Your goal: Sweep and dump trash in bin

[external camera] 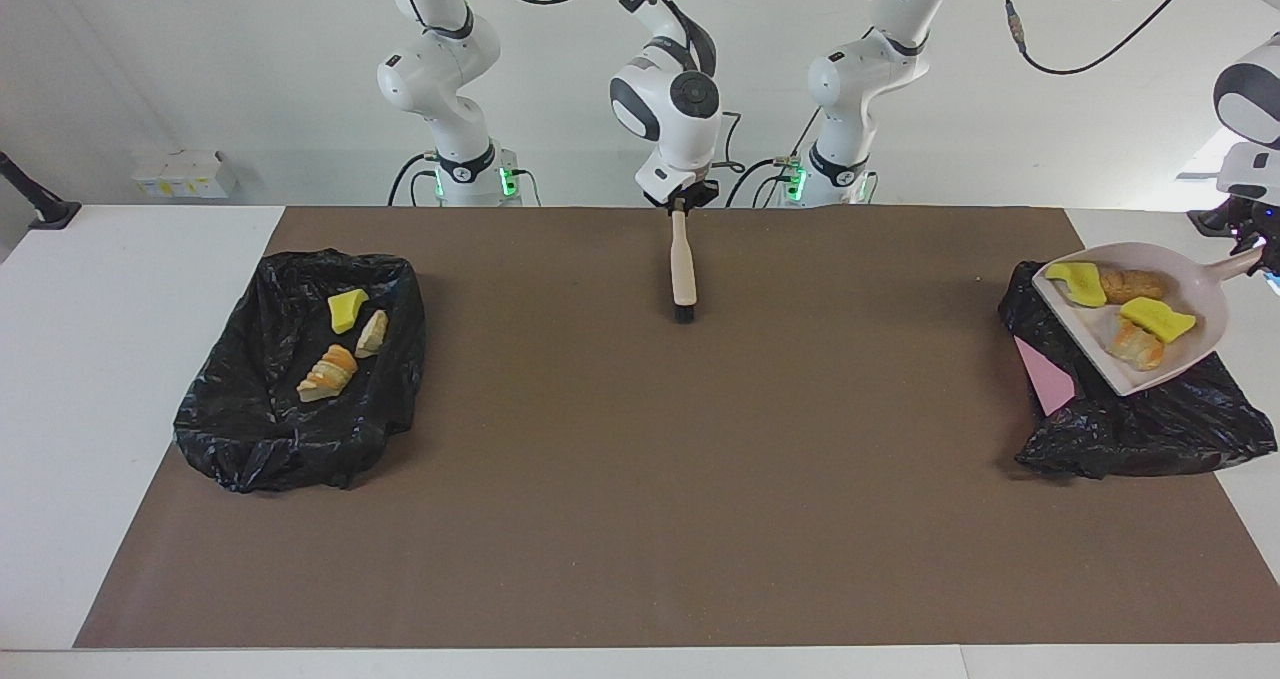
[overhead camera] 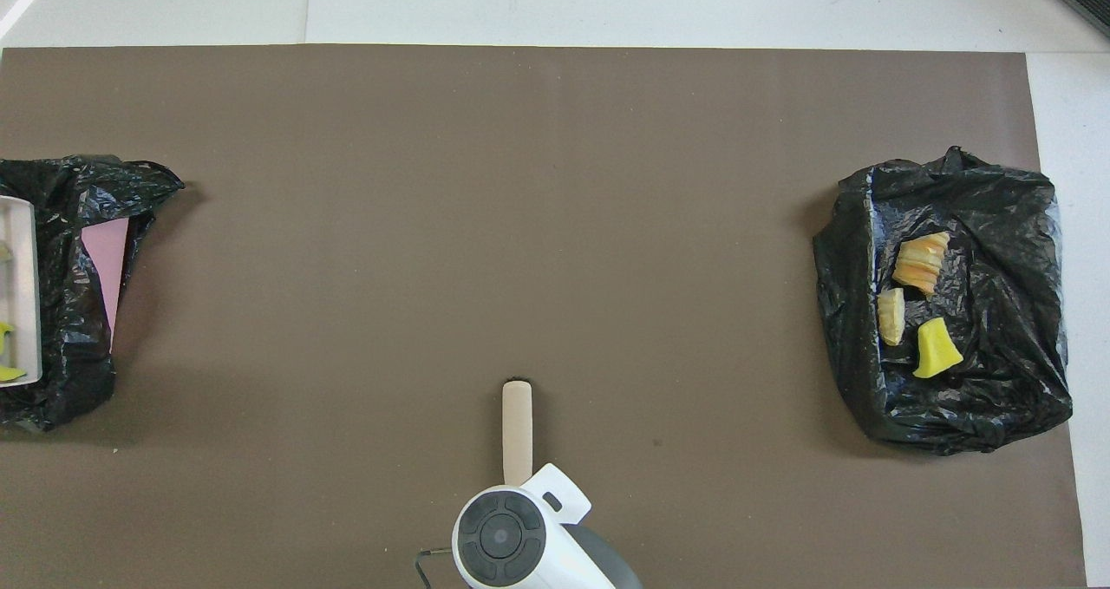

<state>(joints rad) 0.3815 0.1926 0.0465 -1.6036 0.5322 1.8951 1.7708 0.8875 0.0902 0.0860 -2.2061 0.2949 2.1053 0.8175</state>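
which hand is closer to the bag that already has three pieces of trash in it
Right. The right hand holds the brush at mid-table; the left hand holds the dustpan over the other bag, at the table's end away from that bag.

From overhead I get only a sliver of the dustpan [overhead camera: 19, 290] at the picture's edge, with a scrap of yellow trash [overhead camera: 7, 372] showing; the rest of its load is cut off. The left gripper [external camera: 1262, 247] sits at the facing view's border, half out of frame, so I can't make out its fingers on the dustpan handle. The bag [external camera: 1130, 424] under the dustpan is partly covered by it. From above, the right gripper is hidden under its own wrist, along with the near end of the brush [overhead camera: 517, 428].
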